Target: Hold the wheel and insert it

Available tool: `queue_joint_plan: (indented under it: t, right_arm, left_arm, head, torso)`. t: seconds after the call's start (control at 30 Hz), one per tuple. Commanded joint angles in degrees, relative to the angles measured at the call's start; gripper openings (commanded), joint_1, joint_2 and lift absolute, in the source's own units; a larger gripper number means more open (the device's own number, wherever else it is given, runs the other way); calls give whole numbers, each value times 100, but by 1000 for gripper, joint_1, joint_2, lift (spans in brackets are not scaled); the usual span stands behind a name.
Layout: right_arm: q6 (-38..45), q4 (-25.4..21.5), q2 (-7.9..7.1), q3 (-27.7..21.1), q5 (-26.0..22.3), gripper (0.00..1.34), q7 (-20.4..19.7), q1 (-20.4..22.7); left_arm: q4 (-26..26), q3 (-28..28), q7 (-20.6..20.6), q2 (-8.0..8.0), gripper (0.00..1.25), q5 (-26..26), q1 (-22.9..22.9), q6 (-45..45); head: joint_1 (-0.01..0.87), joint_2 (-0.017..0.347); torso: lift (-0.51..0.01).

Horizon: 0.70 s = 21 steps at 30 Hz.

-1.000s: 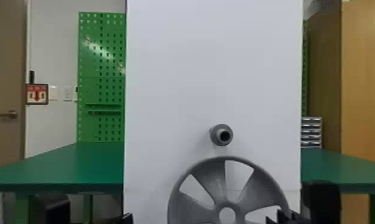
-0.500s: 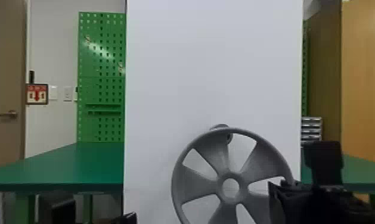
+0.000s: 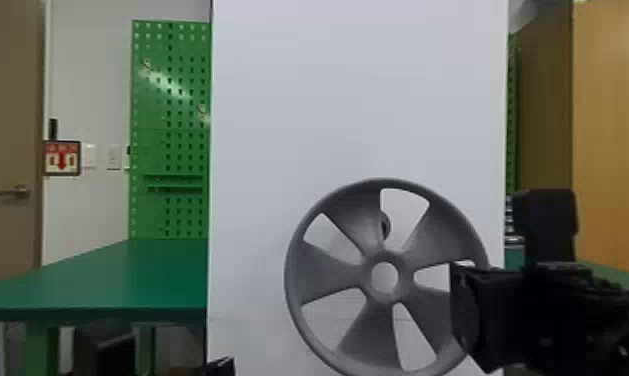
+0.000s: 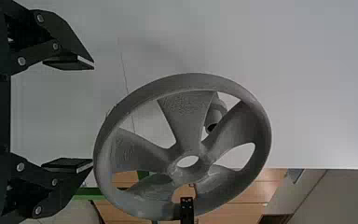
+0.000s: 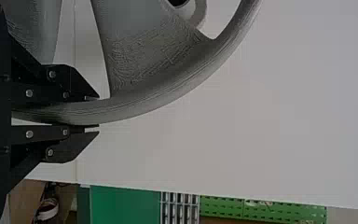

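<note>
At a white board, right hand (image 3: 465,300) gripping gray wheel (image 3: 338,275)

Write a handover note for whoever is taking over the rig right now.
Right gripper: shut on the wheel's rim, one finger on each side of it.
Left gripper: open, nothing between its fingers.
Wheel: held up in front of the white panel, at the robot's right arm.
Peg: on the panel; from the head it shows through a gap between spokes, above the hub hole.
Done: wheel gripped and raised.
Left: line the hub hole up with the peg, then push the wheel on. It probably needs to go higher first.
</note>
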Motion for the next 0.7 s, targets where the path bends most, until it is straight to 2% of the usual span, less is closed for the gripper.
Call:
queue_joint_plan:
  t: [0.0, 0.27, 0.67]
  right_arm:
    - [59, 41, 25, 33, -1, 249, 0, -220]
    - [191, 67, 69, 86, 52, 249, 0, -501]
    - [332, 181, 34, 104, -27, 249, 0, -800]
  left_arm:
    - [16, -25, 1, 0, 746, 18, -16, 0]
    - [51, -60, 1, 0, 746, 71, -59, 18]
    - [104, -113, 1, 26, 746, 141, -121, 97]
  head:
    - [0, 9]
    - [0, 9]
    - [0, 9]
  torso:
    - [-494]
    - [-494]
    - [-494]
